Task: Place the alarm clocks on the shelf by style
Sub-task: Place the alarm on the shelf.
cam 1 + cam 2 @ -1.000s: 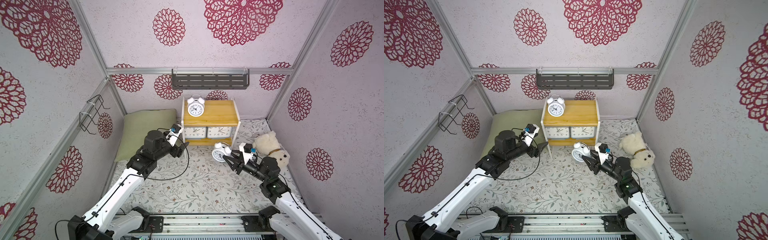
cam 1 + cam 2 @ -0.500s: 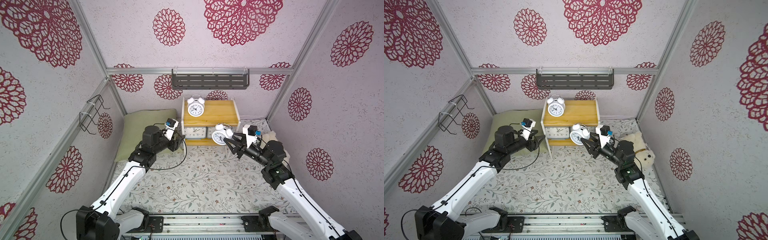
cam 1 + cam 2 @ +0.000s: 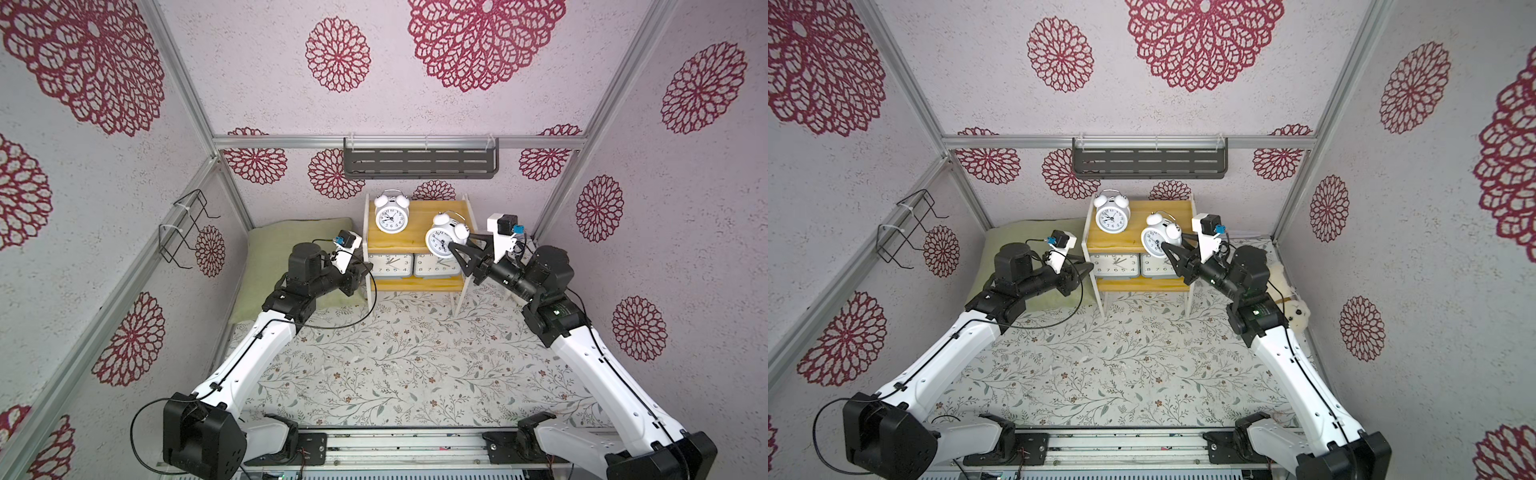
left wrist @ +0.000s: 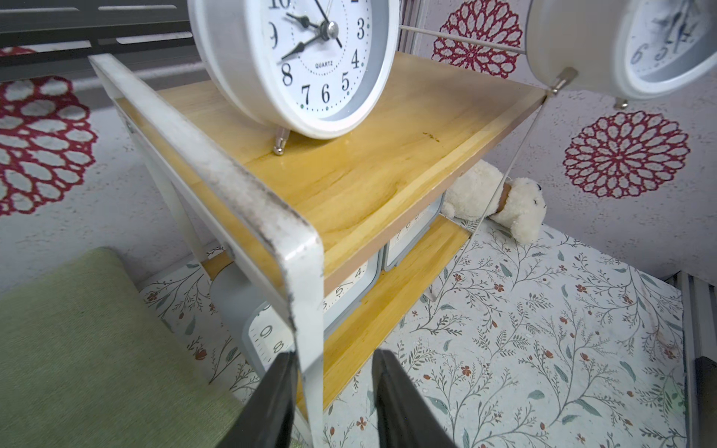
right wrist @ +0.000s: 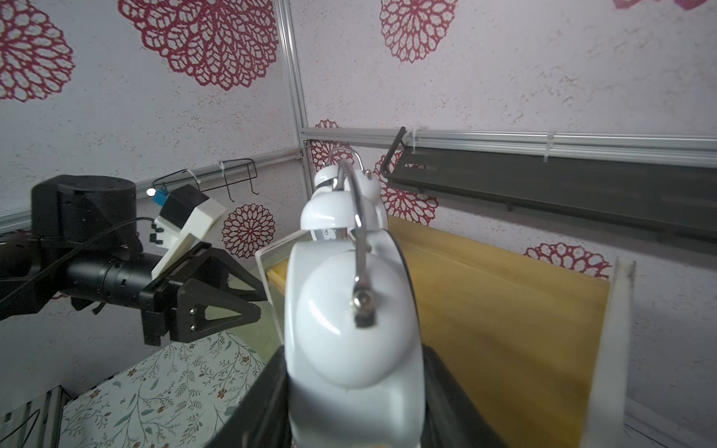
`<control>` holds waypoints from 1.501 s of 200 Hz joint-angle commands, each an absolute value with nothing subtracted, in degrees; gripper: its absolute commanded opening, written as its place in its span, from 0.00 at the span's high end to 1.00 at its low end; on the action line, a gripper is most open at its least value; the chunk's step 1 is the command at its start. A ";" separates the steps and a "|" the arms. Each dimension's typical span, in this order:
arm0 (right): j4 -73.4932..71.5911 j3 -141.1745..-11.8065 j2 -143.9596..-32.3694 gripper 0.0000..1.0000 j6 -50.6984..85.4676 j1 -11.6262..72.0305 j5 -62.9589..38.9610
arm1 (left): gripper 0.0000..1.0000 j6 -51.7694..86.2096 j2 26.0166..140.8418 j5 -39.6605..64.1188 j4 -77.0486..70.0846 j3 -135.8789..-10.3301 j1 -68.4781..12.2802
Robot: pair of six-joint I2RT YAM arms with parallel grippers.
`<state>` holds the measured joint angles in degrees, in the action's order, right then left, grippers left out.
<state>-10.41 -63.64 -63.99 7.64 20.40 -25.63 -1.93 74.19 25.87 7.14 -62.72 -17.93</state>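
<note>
**Floor and furniture.** The floral mat (image 3: 395, 357) fills the lower half of both top views. The green cushion (image 3: 270, 257) lies at centre left, unmoved. The shelf (image 3: 415, 243) stands at centre by the back wall, just beside the cushion and below the dark wall rack (image 3: 419, 164). In a top view the plush bear (image 3: 1292, 301) lies at centre right, partly behind the right arm (image 3: 1304, 374), in the spot it held before.

**Clocks at rest.** The left rectangular clock (image 3: 390, 266) and the right rectangular clock (image 3: 436, 267) sit side by side on the lower board, faces forward, unchanged. The standing round clock (image 3: 392, 215) is upright at the rear left of the top board, as before.

**Clock in transit.** A second ago the carried round clock (image 3: 439, 245) was low over the mat in front of the shelf. It now hangs tilted over the right part of the top board. Whether its feet touch the wood cannot be told.

**Grippers.** The right gripper (image 3: 457, 251) still pinches this clock across its body. The left gripper (image 4: 333, 358) was wide a second ago and has narrowed. Its jaws straddle the white front upright on the shelf's cushion side. One of its fingers (image 4: 279, 388) is touching the upright and the other stands clear, so it is still spread.
</note>
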 commanded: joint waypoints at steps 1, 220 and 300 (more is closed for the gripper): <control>-11.13 -67.88 -65.17 0.74 8.45 19.88 -22.31 | 0.60 -2.67 74.68 27.25 6.02 -63.98 -17.33; -1.26 -84.45 -79.85 0.75 2.71 18.46 -21.43 | 0.69 -4.39 75.50 27.87 8.28 -65.13 -16.98; -0.23 -84.73 -80.77 0.67 2.66 18.11 -22.14 | 0.69 -4.39 75.75 28.12 8.31 -65.30 -16.96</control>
